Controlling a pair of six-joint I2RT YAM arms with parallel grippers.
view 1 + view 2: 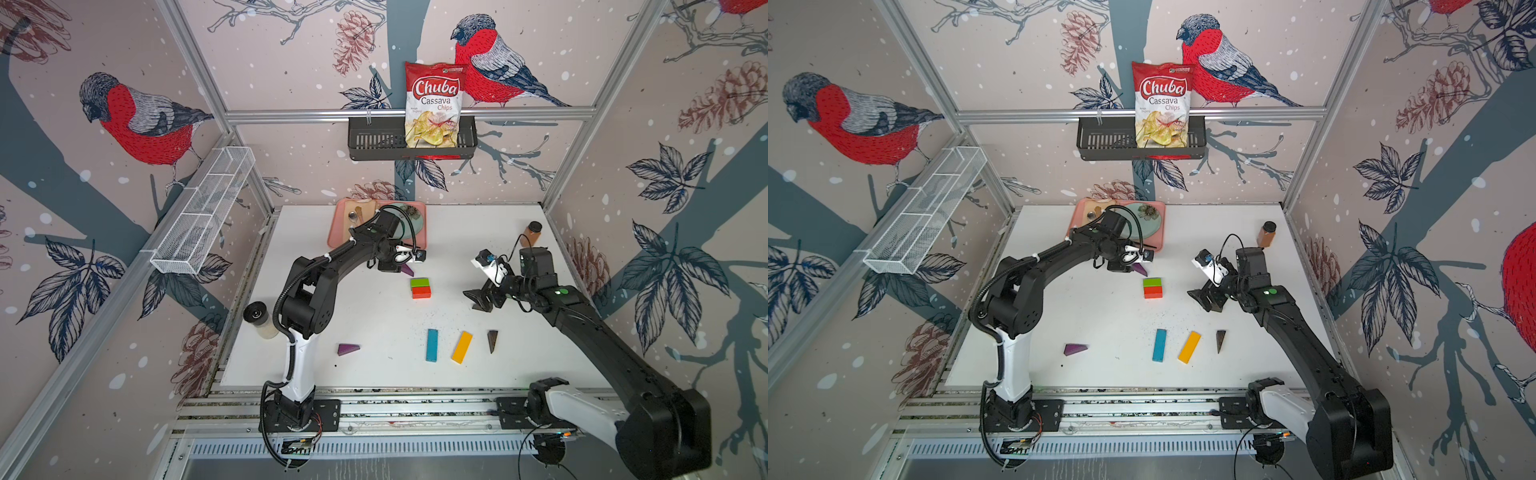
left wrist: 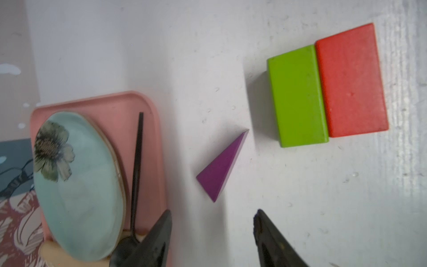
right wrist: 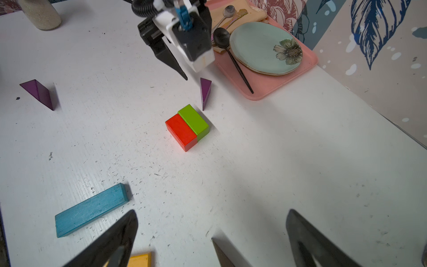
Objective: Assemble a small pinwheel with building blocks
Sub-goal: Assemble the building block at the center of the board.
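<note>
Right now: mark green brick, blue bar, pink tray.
green brick point(image 2: 298, 97), left wrist view, top face.
blue bar point(image 1: 432, 345), in a top view, mid-length.
pink tray point(image 3: 272, 82), right wrist view, bare floor.

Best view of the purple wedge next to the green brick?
Left wrist: purple wedge large, whole, unobstructed. Right wrist shows it whole but small. In both top views the left arm hides most.

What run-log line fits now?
red wooden brick touching green wooden brick | left end effector: closing, near purple wooden wedge | right end effector: open
</note>
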